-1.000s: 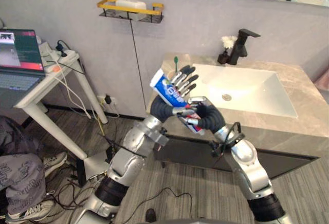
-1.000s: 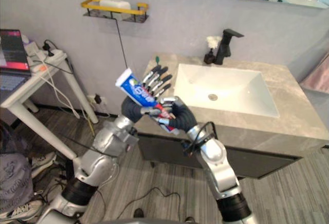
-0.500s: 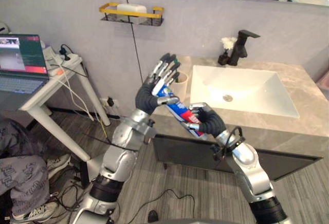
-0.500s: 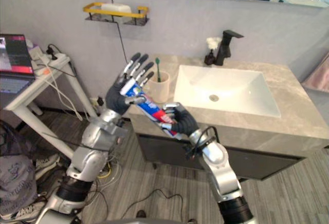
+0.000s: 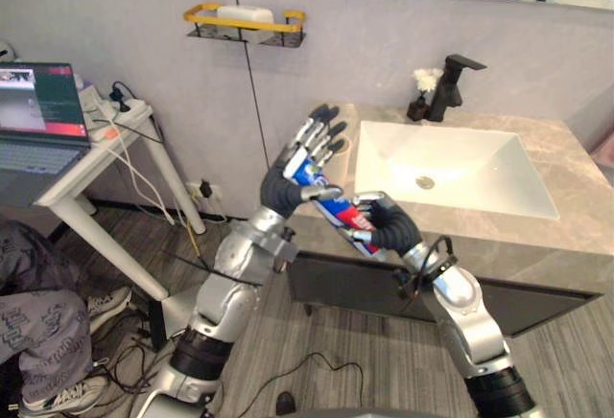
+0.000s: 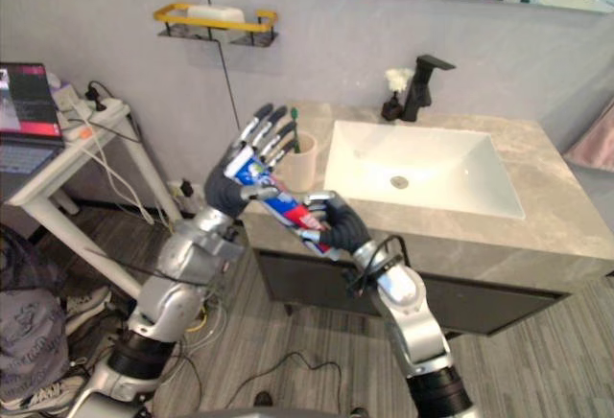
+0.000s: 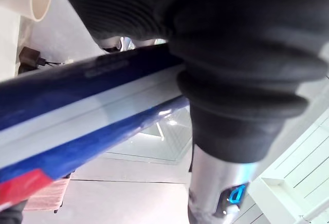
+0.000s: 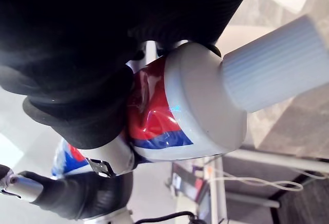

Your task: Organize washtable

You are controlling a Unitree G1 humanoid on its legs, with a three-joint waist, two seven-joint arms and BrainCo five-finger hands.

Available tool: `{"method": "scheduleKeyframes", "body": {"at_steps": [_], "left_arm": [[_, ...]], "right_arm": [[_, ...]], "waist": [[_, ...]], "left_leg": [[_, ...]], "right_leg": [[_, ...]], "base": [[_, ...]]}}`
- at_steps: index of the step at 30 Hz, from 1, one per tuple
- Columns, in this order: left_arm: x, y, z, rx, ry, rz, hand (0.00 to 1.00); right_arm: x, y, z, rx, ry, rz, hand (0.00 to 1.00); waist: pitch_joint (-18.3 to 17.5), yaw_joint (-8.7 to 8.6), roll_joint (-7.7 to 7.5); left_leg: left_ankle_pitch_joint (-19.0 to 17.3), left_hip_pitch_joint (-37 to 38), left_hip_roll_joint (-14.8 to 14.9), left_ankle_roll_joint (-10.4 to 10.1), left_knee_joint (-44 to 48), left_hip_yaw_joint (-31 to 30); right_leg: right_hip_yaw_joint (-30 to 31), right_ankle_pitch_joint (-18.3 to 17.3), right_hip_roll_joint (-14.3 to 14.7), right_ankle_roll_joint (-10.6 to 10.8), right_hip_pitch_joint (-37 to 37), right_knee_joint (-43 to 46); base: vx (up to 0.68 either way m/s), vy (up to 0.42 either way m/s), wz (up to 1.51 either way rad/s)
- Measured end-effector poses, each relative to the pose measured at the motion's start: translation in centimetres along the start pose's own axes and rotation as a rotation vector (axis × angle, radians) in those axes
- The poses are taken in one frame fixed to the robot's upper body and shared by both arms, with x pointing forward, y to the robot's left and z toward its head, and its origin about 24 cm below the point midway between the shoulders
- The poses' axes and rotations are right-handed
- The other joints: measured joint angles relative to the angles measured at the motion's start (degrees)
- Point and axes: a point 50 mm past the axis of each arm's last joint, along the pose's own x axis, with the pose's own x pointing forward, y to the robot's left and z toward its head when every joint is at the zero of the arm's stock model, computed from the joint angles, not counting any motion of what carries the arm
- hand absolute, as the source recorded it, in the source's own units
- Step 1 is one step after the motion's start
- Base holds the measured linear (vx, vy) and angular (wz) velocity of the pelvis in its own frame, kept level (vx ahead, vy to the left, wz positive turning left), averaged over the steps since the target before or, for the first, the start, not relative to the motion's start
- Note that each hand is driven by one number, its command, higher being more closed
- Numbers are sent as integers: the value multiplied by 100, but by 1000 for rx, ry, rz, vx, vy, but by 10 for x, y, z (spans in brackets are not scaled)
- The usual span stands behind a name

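Note:
A blue, white and red toothpaste tube (image 5: 336, 209) hangs slanted in the air in front of the washtable's left corner. My right hand (image 5: 389, 226) is shut on its cap end, and the white cap (image 8: 272, 59) pokes out past the fingers. My left hand (image 5: 288, 178) is open at the tube's flat upper end, fingers straight and spread, with the tube (image 7: 77, 111) lying against the palm under the thumb. Behind the left hand, a beige cup (image 6: 305, 161) with a green toothbrush (image 6: 295, 116) stands on the counter's left corner.
A white sink basin (image 5: 451, 164) is set in the grey stone countertop (image 5: 566, 236), with a black faucet (image 5: 451, 82) at the back. A yellow wall shelf (image 5: 245, 23) holds a white bar. A white side table with a laptop (image 5: 38, 102) and a person's legs (image 5: 38, 313) are at the left.
The tube has kept about the same slant in my right hand. My left hand slid to its flat end, fingers spread, then shifted slightly toward the sink.

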Motion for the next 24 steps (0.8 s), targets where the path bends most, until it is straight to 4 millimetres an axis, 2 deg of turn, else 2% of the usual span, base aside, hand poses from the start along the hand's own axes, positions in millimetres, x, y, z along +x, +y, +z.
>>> {"method": "scheduleKeyframes", "body": {"at_steps": [4,10,14,15,24], "left_arm": [[-1,-1,-8,-14,28,0,0],[-7,-12,-27,-64,108,-19,0],[-8,-11,-33,-78,132,-7,0],[-8,-10,-33,-77,132,-9,100],[-7,-11,-33,-82,124,-3,100]], "right_arm": [[1,-1,2,3,-9,-21,100],[9,1,16,-1,-80,-6,100],[10,2,17,3,-84,-4,100],[10,2,17,3,-84,-4,100],[10,3,16,4,-83,-1,100]], "waist": [[2,1,-3],[4,-1,-8],[7,0,-12],[7,0,-12],[8,-2,-16]], "left_leg": [[-2,-8,2,-2,0,10],[-1,-51,1,-1,0,30],[16,-50,-2,24,0,29],[16,-48,-2,24,0,30],[13,-39,-1,19,0,42]], "right_leg": [[42,-1,0,2,-15,1],[54,1,1,4,-71,8],[55,19,2,29,-70,9],[54,19,1,29,-69,11],[54,14,-1,21,-69,15]], "base": [[0,0,0],[0,0,-1],[0,0,0],[0,0,0],[0,0,0]]}}
